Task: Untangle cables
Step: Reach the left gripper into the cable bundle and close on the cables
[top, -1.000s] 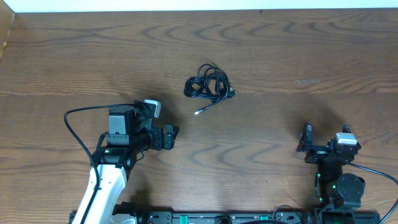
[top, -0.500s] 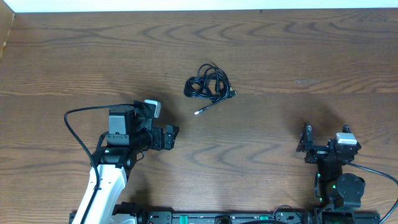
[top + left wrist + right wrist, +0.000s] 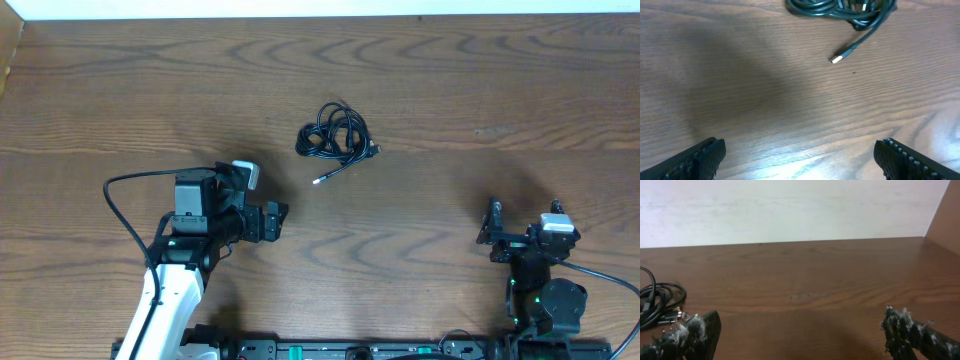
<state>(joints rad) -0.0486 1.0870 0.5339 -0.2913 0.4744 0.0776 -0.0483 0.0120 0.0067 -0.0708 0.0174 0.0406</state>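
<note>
— Both jaws wide?
— Yes. Your left gripper (image 3: 276, 221) and right gripper (image 3: 494, 230) are open, holding nothing.
— Anything moved?
— No. The cables (image 3: 335, 135) lie knotted on the table (image 3: 480, 90), well apart from both. Nothing's begun.

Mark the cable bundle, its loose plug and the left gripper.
cable bundle (image 3: 334, 133), overhead view, coil middle.
loose plug (image 3: 837, 59), left wrist view, pale tip.
left gripper (image 3: 279, 221), overhead view, between its fingertips.

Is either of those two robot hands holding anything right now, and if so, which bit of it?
Nothing is held. The left hand and the right hand are both wide open and empty, and the cables lie in a bundle apart from both.
</note>
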